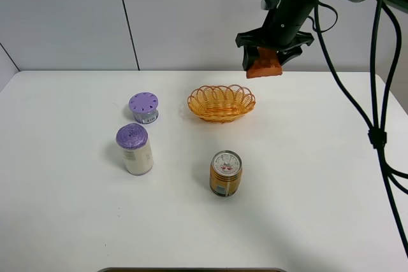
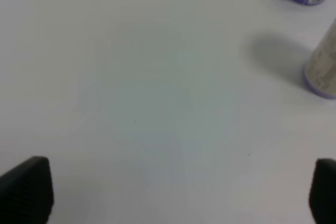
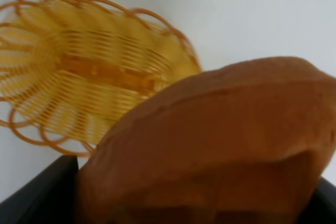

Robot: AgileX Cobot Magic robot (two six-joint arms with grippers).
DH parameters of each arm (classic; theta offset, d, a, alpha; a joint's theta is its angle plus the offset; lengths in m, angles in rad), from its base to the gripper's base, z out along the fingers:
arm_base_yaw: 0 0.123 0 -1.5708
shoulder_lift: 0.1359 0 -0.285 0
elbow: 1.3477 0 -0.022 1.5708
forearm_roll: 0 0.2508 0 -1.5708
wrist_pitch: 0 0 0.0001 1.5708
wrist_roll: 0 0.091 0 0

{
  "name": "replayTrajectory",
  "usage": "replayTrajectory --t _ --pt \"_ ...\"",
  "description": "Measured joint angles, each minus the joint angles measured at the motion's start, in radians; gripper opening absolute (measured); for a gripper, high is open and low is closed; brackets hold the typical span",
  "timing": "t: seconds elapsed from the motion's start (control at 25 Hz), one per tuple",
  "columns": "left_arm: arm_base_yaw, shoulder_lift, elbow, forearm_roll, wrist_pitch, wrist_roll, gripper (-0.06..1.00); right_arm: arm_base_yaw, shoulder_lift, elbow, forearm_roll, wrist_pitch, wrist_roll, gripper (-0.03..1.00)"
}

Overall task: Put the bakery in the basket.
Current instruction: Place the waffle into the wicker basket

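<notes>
Bakery lifted, not yet in the basket.

On the tabletop (image 1: 306, 176) the basket (image 1: 221, 102) sits empty near the middle of the far edge. The pickup looks done; carrying across, lowering and letting go are left. The bakery (image 1: 264, 68) hangs in the air beyond the basket, on its far-right-corner side, clamped between the jaws of the right gripper (image 1: 268, 59). The left gripper (image 2: 176, 192) is spread wide over bare tabletop, holding nothing.
</notes>
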Motion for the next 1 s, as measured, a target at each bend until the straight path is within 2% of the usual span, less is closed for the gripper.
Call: replayTrajectory --t 0.48,1.0 --pt "0.0 0.0 0.0 0.0 0.0 0.0 0.99 0.104 0.105 0.0 0.006 -0.138 -0.007 0.71" --pt "0.0 0.0 0.0 0.0 0.0 0.0 0.99 0.11 0.174 -0.001 0.021 -0.195 -0.007 0.71"
